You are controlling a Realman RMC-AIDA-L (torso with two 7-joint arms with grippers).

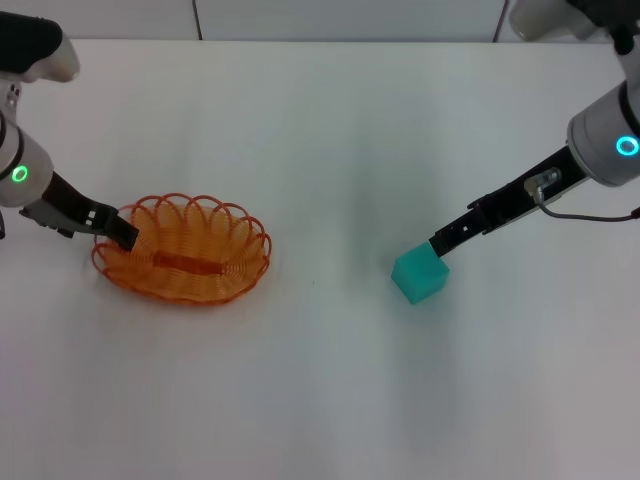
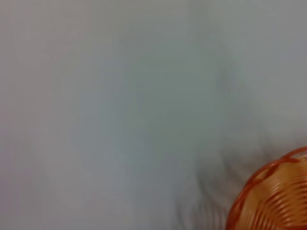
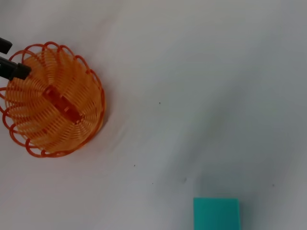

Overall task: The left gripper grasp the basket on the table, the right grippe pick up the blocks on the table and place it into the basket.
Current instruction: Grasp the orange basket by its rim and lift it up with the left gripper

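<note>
— Orange wire, looped into scallops all round the rim: that is the basket (image 1: 185, 250), an oval bowl of thin ribbed strands with a flat orange bar along its floor. Where does it sit?

— On the table (image 1: 320, 130), a plain white matte top, toward the left edge and about midway between the far and near edges. It stands upright on its base.

— And the left gripper (image 1: 124, 232)?

— Slim, black, on a grey-white arm with a green glowing ring. Its tip lies at the basket's left rim. In the right wrist view two dark fingers (image 3: 14, 69) show, one over the scalloped rim on the inside and one (image 3: 5, 44) just outside it, with a loop of wire between them. They look wide open at the rim (image 3: 19, 55).

— The left wrist view?

— Mostly bare white surface, with one curved piece of the orange wire wall (image 2: 273, 201) at the corner. No fingers show there.

— The block?

— A small teal-green cube (image 1: 420, 274), smooth faces, crisp edges, resting flat on the table right of centre, well apart from the basket. From the right wrist it reads as a plain teal square (image 3: 216, 213).

— The right gripper (image 1: 440, 243)?

— Black and slender, on a grey arm with a cyan ring and a thin black cable. Its tip is at the cube's upper far edge, touching or somewhere above it. I cannot tell how its fingers stand.
</note>
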